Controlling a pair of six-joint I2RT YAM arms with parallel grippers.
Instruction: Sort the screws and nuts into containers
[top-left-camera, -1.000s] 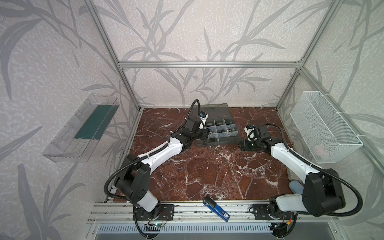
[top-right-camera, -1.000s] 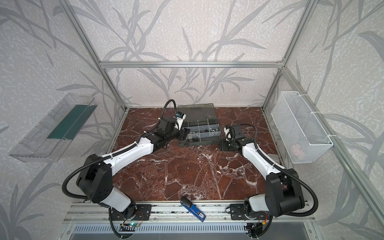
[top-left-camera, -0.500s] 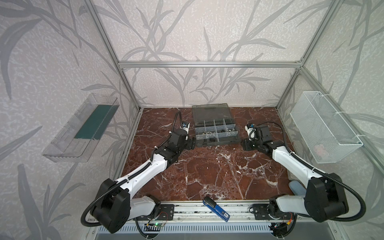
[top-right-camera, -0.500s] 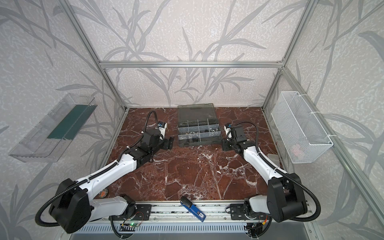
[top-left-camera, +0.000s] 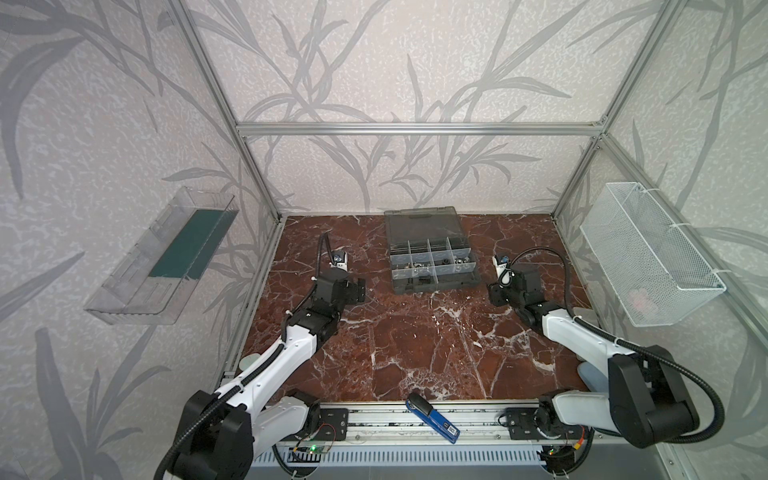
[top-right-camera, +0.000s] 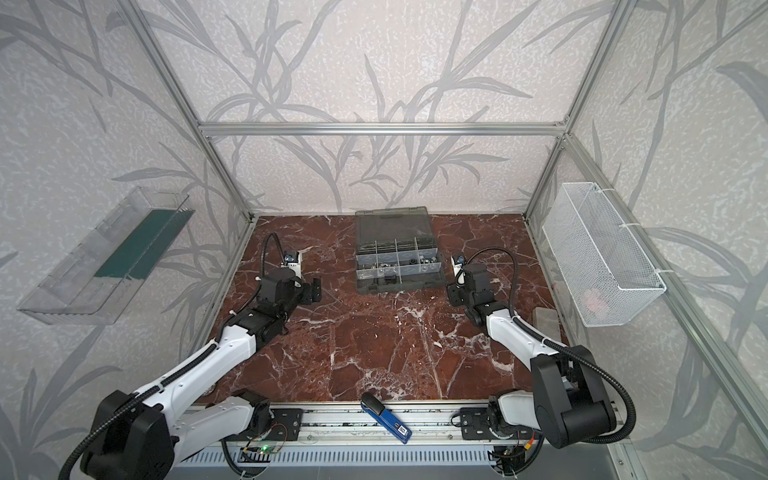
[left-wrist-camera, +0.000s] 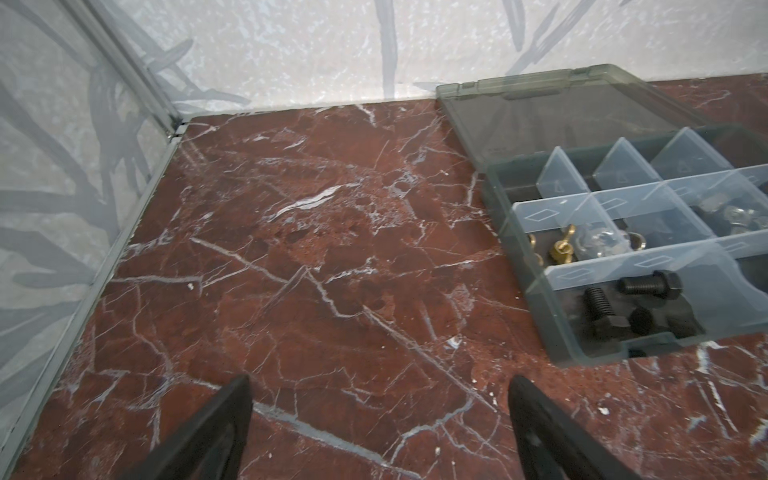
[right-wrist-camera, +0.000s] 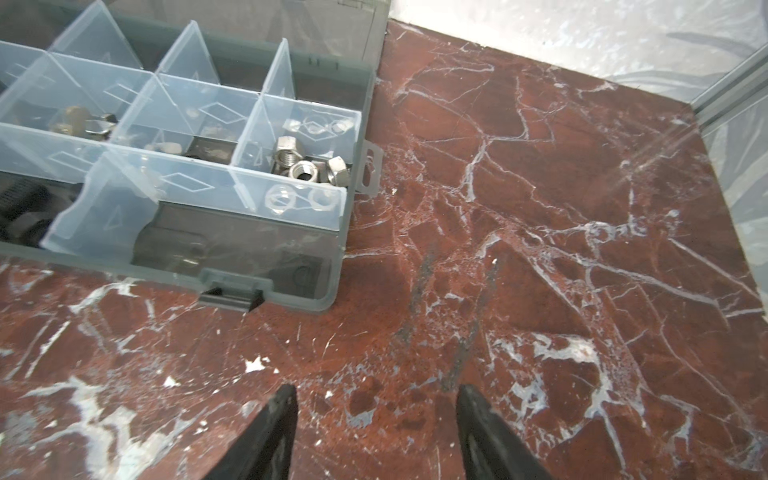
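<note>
The containers (top-left-camera: 430, 263) sit right of the left gripper (left-wrist-camera: 379, 380) and left of the nearer right gripper (right-wrist-camera: 376, 388) — both spread, empty.

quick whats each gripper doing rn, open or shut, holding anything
Left gripper: open, holding nothing, over bare tabletop.
Right gripper: open, holding nothing, over bare tabletop.

The screws (left-wrist-camera: 648, 285) and nuts (right-wrist-camera: 305, 166) lie in separate containers (top-left-camera: 432, 262) between the left tool (left-wrist-camera: 380, 382) and right tool (right-wrist-camera: 376, 388).
</note>
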